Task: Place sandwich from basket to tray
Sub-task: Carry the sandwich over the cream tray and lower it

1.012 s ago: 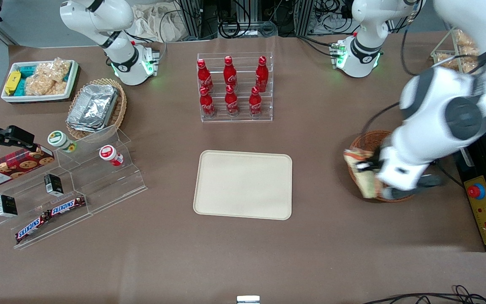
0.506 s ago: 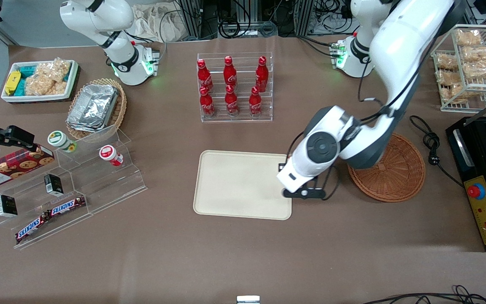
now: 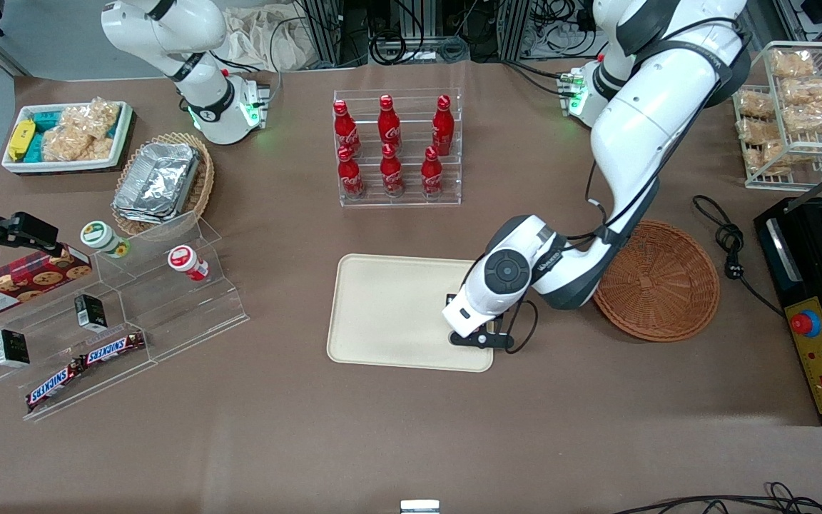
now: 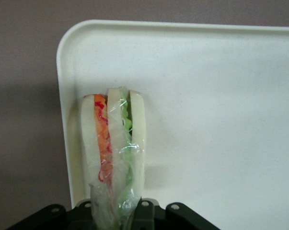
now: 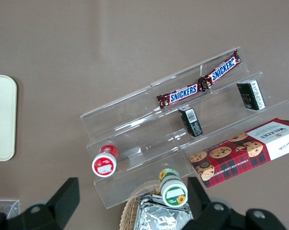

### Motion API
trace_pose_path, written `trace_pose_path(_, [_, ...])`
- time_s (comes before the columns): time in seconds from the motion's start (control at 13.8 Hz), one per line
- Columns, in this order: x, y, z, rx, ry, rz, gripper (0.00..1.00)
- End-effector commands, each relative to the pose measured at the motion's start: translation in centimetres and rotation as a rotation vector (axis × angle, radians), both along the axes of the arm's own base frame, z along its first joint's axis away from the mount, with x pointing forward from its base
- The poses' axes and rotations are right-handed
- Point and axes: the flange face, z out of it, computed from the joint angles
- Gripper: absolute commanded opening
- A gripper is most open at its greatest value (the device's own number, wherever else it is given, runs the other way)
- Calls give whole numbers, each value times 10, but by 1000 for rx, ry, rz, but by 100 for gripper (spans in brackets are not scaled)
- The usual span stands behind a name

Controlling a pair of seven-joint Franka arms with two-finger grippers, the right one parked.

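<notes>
Looking down from the front, I see the tray [image 3: 397, 314] at table center, the basket [image 3: 661, 282] at its 3 o'clock. My gripper [image 3: 469, 330] hovers over the tray's 4 o'clock corner, jaws clamped on the sandwich [image 4: 114, 148], above the tray surface near its rim.

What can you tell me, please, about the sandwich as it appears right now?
The sandwich is a wedge of white bread slices with orange-red and green filling layers, sealed in clear crinkled wrap. It stands on edge, held in the end effector over the cream tray near one rounded corner. Whether it touches the tray cannot be told.
</notes>
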Motion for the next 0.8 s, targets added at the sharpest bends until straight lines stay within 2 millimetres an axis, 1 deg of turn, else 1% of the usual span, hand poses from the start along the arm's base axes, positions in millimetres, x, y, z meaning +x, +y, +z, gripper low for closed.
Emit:
trace_pose_path(0.0, [6, -5, -2, 17, -16, 19, 86])
trace_pose_path(0.07, [7, -4, 2, 19, -22, 19, 100])
trace_pose_path(0.14, [9, -2, 8, 20, -31, 18, 100])
trace_pose_path(0.22, [11, 0, 18, 20, -44, 22, 100])
trace_pose_path(0.36, [18, 8, 51, 22, -67, 49, 100])
trace_pose_path(0.43, [22, 23, 66, 52, -59, 71, 100])
trace_pose_path(0.51, [24, 38, 86, 96, -46, 80, 100])
trace_pose_path(0.65, [16, 60, 138, 190, -27, 83, 100])
trace_pose_path(0.72, [21, 81, 156, 194, -17, 110, 100])
